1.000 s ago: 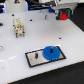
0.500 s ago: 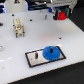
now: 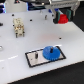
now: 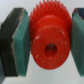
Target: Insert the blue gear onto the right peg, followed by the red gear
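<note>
The blue gear (image 3: 51, 52) lies flat on the exterior view's right end of a light grey base plate with a black border, seated over the peg there. The red gear (image 3: 63, 19) is held in my gripper (image 3: 62, 18) at the back right of the exterior view, well above the table and away from the plate. In the wrist view the red gear (image 4: 49, 41) fills the middle, clamped between the two teal pads (image 4: 22, 46). Its smooth hub and centre hole face the camera.
A small peg (image 3: 36, 56) stands on the left part of the base plate. A beige block-like object (image 3: 19, 26) sits at the back left of the white table (image 3: 15, 55). Dark and blue equipment lines the back edge.
</note>
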